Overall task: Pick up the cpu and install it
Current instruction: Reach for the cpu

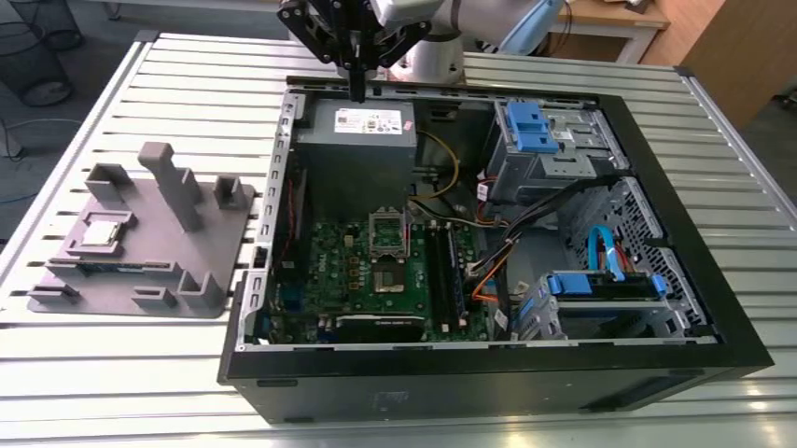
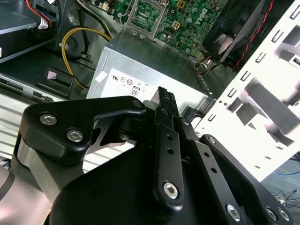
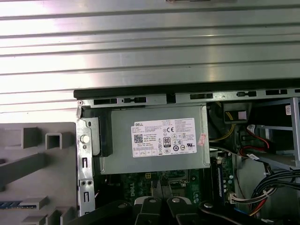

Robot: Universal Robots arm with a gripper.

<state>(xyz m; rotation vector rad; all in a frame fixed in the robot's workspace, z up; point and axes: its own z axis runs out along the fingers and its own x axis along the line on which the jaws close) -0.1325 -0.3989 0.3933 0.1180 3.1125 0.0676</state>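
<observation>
The cpu (image 1: 103, 231), a small silver square, lies flat on the grey holder tray (image 1: 187, 271) at the exterior view's left, outside the computer case. My gripper (image 1: 357, 91) hangs over the far edge of the case, above the power supply (image 1: 355, 140), far from the cpu. Its fingers (image 2: 166, 101) are pressed together with nothing between them. In the first wrist view the gripper (image 3: 157, 186) points over the motherboard just past the power supply. The metal socket frame (image 1: 388, 245) with a dark centre sits on the green motherboard (image 1: 342, 266) inside the case.
The open black case (image 1: 498, 373) lies on a slatted metal table (image 1: 149, 392). Inside are blue drive bays (image 1: 529, 126), loose cables (image 1: 498, 243) and memory slots (image 1: 442, 275). The tray carries several upright grey blocks (image 1: 168, 182). A fan (image 2: 234, 28) sits by the white perforated case wall.
</observation>
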